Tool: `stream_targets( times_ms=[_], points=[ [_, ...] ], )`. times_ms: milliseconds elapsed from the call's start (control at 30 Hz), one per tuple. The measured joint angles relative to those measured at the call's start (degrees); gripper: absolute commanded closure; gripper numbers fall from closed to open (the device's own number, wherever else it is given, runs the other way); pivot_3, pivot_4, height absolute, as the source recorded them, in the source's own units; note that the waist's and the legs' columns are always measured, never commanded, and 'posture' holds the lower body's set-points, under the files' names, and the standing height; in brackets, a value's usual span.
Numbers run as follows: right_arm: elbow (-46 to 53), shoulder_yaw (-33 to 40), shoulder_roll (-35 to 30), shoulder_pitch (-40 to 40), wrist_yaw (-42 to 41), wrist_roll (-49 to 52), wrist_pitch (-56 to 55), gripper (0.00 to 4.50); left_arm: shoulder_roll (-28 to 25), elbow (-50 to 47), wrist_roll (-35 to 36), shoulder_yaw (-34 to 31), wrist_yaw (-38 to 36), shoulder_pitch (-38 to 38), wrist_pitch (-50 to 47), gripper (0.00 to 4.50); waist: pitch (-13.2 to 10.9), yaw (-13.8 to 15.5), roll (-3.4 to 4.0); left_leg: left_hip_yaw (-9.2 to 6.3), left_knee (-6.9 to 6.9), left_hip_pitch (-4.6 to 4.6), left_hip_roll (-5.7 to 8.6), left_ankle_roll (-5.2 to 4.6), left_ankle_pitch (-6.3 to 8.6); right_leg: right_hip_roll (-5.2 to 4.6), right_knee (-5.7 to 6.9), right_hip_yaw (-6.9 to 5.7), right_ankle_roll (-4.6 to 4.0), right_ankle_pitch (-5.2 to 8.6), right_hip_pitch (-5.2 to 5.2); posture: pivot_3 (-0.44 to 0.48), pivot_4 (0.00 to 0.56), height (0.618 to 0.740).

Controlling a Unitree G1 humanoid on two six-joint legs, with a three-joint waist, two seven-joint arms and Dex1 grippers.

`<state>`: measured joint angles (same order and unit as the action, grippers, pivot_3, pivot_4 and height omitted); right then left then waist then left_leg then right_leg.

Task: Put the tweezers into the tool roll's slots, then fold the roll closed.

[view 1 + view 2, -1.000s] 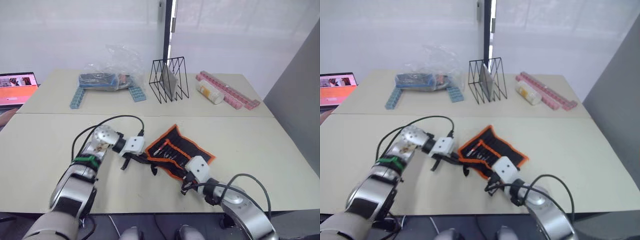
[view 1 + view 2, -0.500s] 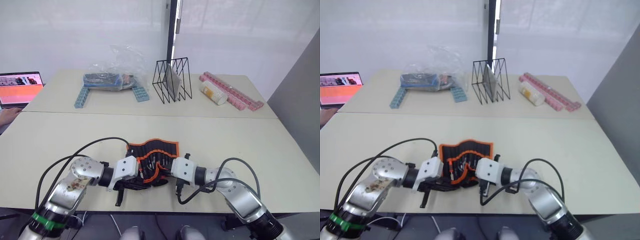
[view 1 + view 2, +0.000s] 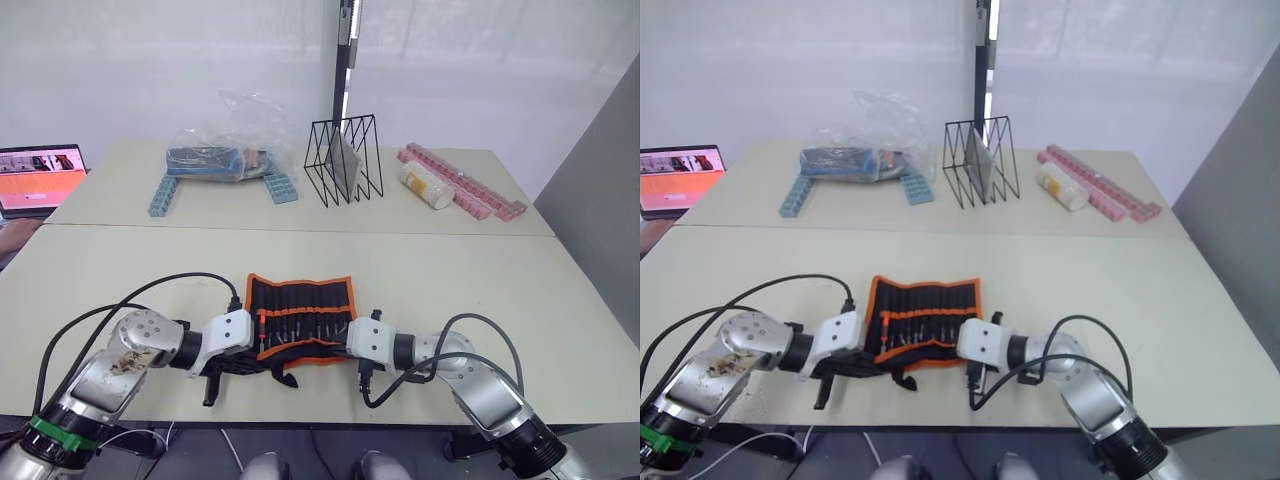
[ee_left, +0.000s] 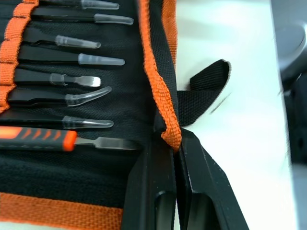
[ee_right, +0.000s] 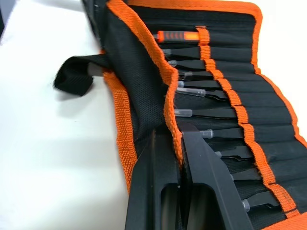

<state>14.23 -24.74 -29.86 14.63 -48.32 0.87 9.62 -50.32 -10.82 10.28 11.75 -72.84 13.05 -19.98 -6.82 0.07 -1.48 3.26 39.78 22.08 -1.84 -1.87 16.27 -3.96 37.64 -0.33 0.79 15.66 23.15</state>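
The tool roll now lies spread flat and square on the near table, where half a second ago it was rumpled and humped between the arms. The left gripper pinches the orange edging at the roll's 7 o'clock corner, by the short strap. The right gripper pinches the edging at 5 o'clock. The tweezers sit in the slots, tips capped.
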Motion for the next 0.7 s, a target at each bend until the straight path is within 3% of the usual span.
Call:
stream_targets(
  times_ms=[367,700],
  points=[
    [4.36,0.35,1.97,-0.4,1.08,2.3,12.61,4.5,-0.09,6.74,0.21,2.02,-3.35,4.52,2.41,4.46,-0.03,0.03,0.04,0.03,0.0,-0.02,-0.01,0.0,0.0,0.03,0.01,0.02,-0.01,0.01,0.0,0.0,0.15,0.737],
    [4.6,3.25,3.53,-1.29,3.92,3.05,15.8,1.25,0.95,8.76,-0.72,2.85,-3.18,6.91,2.91,4.5,-0.03,0.47,0.05,0.05,0.01,0.0,0.01,0.0,0.0,0.02,0.01,0.05,-0.01,0.01,0.0,0.0,0.15,0.737]
  ],
)
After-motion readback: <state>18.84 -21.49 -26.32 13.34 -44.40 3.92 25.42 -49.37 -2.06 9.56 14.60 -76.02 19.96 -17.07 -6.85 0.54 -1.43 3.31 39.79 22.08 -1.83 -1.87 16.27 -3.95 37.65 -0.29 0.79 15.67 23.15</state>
